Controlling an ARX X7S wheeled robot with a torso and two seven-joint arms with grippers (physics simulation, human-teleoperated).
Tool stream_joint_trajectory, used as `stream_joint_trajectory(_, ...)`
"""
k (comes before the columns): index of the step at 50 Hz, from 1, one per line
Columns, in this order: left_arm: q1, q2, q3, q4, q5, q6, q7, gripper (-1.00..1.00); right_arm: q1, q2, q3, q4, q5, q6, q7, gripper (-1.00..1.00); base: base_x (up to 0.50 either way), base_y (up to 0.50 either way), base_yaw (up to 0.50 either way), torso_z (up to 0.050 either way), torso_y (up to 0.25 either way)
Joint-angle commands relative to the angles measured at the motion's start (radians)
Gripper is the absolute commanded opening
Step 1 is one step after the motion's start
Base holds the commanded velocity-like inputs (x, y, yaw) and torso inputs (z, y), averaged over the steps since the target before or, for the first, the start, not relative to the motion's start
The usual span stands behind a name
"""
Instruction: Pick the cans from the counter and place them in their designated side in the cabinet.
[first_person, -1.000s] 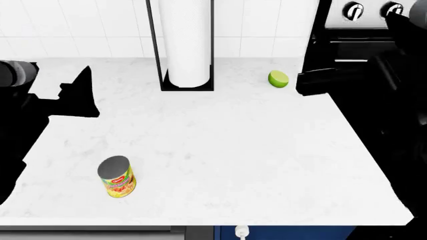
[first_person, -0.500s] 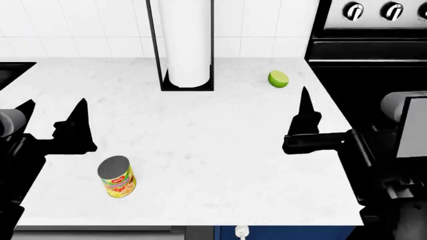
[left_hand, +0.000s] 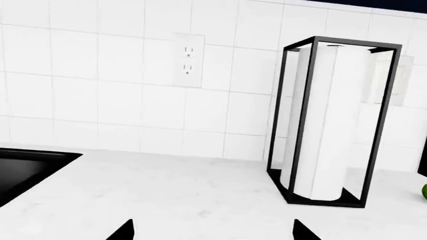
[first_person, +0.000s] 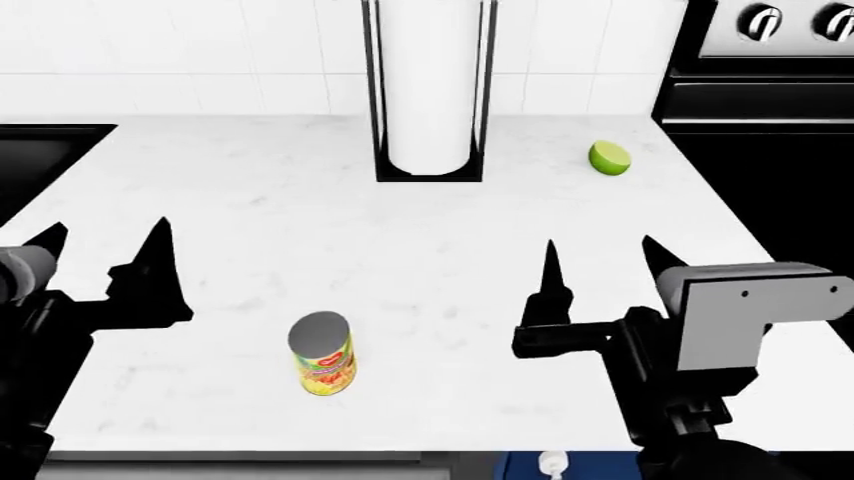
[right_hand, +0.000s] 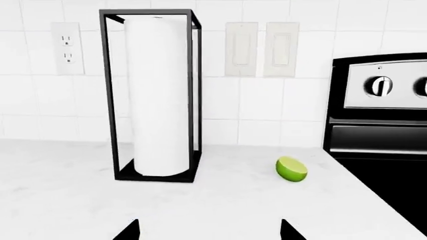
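Observation:
A yellow-labelled can (first_person: 322, 355) with a grey lid stands upright on the white counter (first_person: 441, 230) near its front edge. The slimmer red-and-white can is out of view. My left gripper (first_person: 107, 232) is open and empty over the counter's left part, left of and behind the can. My right gripper (first_person: 599, 248) is open and empty over the counter's right part, well right of the can. The left wrist view shows its open gripper (left_hand: 212, 230) over bare counter (left_hand: 167, 190). The right wrist view shows the same for its gripper (right_hand: 208, 231).
A black-framed paper towel holder (first_person: 430, 90) stands at the back by the tiled wall. A half lime (first_person: 610, 157) lies at the back right. A black stove (first_person: 761, 90) borders the counter on the right, a dark sink (first_person: 40, 150) on the left.
The head view has shifted, so everything sits further right in it. My right arm has come from over the stove to over the counter's front right. The can has not moved.

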Motion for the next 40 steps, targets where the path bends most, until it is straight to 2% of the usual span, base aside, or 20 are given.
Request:
stream_joint_trajectory(1,0.008,0.000,0.006,-0.008,0.015,0.021,-0.003,1.00,-0.048,0.000,-0.037,0.017,-0.069,-0.069,-0.040,1.00,0.00,0.41,0.00,0.000,0.000)
stream_joint_trajectory(13,0.013,-0.002,0.010,-0.010,0.016,0.029,-0.006,1.00,-0.057,0.004,-0.046,0.036,-0.081,-0.097,-0.051,1.00,0.00,0.41,0.00,0.000,0.000)
stream_joint_trajectory(22,0.024,-0.002,0.024,-0.023,0.031,0.050,-0.003,1.00,-0.062,0.010,-0.105,0.044,-0.146,-0.126,-0.050,1.00,0.00,0.00,0.00,0.000,0.000)
stream_joint_trajectory(28,0.031,0.000,0.032,-0.036,0.042,0.064,-0.002,1.00,-0.062,0.021,-0.191,0.057,-0.213,-0.154,-0.067,1.00,0.00,0.00,0.00,0.000,0.000)
stream_joint_trajectory(33,0.037,0.001,0.040,-0.049,0.052,0.077,-0.002,1.00,-0.082,0.016,-0.202,0.059,-0.166,-0.175,-0.117,1.00,0.00,0.00,0.00,0.000,0.000)
stream_joint_trajectory(40,0.040,0.000,0.046,-0.060,0.061,0.089,-0.003,1.00,-0.085,0.054,-0.272,0.010,-0.143,-0.120,-0.156,1.00,0.00,0.00,0.00,0.000,0.000)
